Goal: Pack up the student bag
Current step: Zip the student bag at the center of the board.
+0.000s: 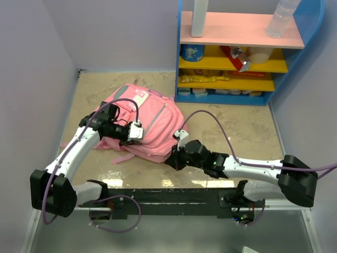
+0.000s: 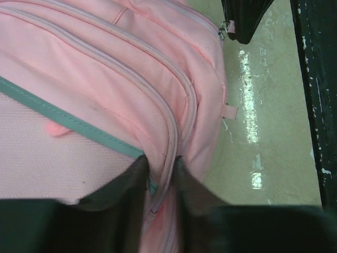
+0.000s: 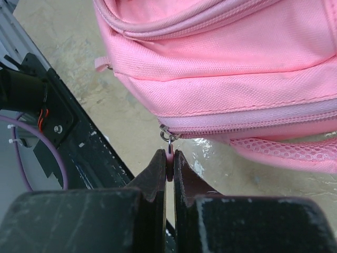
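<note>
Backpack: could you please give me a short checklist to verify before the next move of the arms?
1. Right gripper is shut on the zipper pull: ok.
2. Left gripper pinches a seam of the backpack to hold it: not ok, its fingers are opening.
3. Zipper is already open for packing: not ok, the visible stretch is closed.
4. Backpack lies on the table: ok.
5. Pinch is firm enough for pulling: cannot tell.

The left tool (image 2: 160,176) opens around a zipper seam of the student bag (image 2: 95,79), a teal scrap, perhaps a pull tab, between its fingers (image 2: 131,184). Beyond, the right tool (image 2: 245,16) meets a metal zipper pull (image 2: 225,27) above the table (image 2: 263,105)
</note>
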